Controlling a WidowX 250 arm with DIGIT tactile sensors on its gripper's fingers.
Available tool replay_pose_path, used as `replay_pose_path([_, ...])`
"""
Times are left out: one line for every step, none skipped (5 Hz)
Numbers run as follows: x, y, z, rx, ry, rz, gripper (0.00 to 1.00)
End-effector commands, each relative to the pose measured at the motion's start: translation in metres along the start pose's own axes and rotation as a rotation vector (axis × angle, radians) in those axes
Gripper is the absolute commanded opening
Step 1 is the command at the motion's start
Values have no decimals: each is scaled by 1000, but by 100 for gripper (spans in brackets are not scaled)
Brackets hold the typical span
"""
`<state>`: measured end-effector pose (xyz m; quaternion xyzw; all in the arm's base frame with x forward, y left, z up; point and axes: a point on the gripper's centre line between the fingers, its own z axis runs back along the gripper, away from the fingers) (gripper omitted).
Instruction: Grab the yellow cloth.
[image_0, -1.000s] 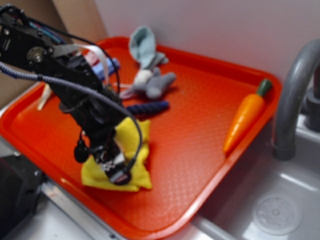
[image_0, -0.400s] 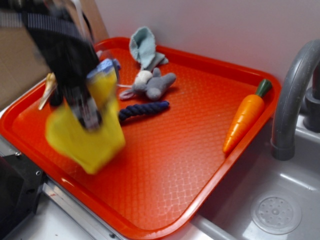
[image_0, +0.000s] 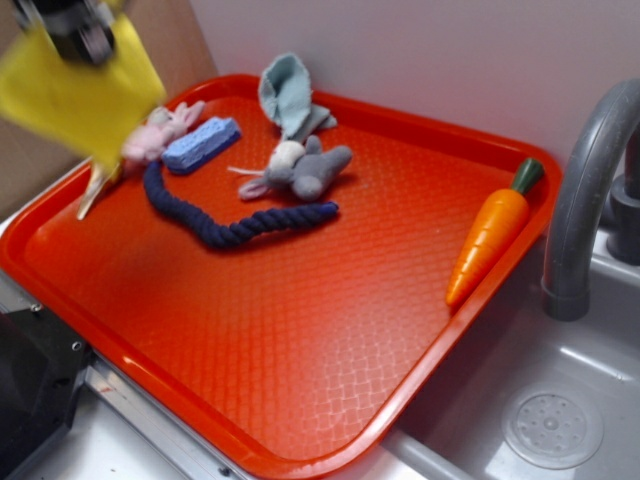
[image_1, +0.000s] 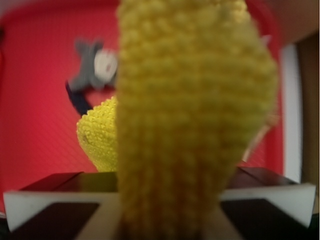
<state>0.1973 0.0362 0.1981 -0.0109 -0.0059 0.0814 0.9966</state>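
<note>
Exterior view: the gripper (image_0: 78, 28), blurred and cut by the top left corner of the picture, is raised above the far left corner of the red tray (image_0: 330, 330) with the yellow cloth (image_0: 75, 95) hanging from it, clear of the tray floor. The cloth drapes downward in a rough triangle whose lower tip hangs in front of a pink plush toy (image_0: 158, 130). Just right of the plush lies a blue rectangular block (image_0: 202, 144). A dark blue rope (image_0: 230, 220) curves from below the block toward the tray's middle, its right end near a grey plush mouse (image_0: 305, 168). A pale teal-grey cloth (image_0: 285, 92) sits bunched at the far edge of the tray, just behind the mouse. A toy carrot (image_0: 492, 228) with a green top lies along the right rim, well apart from the other items. To the right of the tray are a grey faucet (image_0: 585, 190) and a grey sink basin (image_0: 540, 400) with a round drain. Wrist view: the yellow cloth (image_1: 195, 120) fills the centre of the picture, its knit texture plain, rising from between the two fingers (image_1: 45, 200) at the bottom edge; the fingers are closed narrowly upon it, pinching the fabric between them. Behind it the tray (image_1: 35, 125) and the mouse (image_1: 97, 67) appear out of focus.
</note>
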Motion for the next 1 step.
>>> replay_pose_path([-14, -18, 17, 67, -78, -43, 0])
